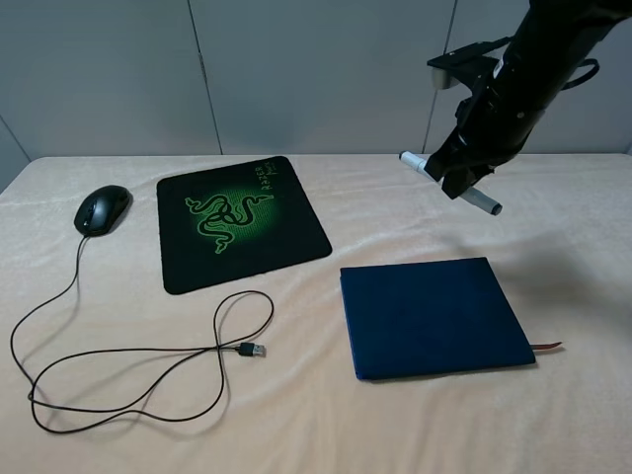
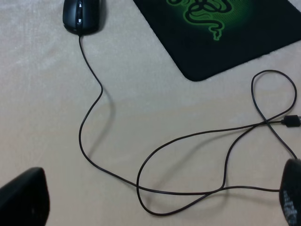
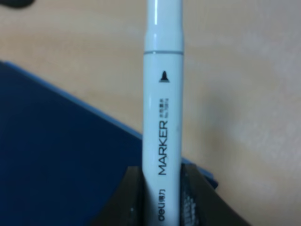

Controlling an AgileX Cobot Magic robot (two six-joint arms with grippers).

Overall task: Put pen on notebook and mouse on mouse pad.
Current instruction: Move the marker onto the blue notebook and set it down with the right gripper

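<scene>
**Pen held in the air, mouse beside its pad**

The right end effector (image 1: 462,184) grips the pen (image 1: 418,162) high above the worktop (image 1: 573,434), near the far edge of the notebook (image 1: 434,316). The left end effector (image 2: 157,200) is spread wide and empty over the cable (image 2: 178,141). The mouse (image 1: 103,209) lies left of the mouse pad (image 1: 242,222), apart from its edge.
</scene>
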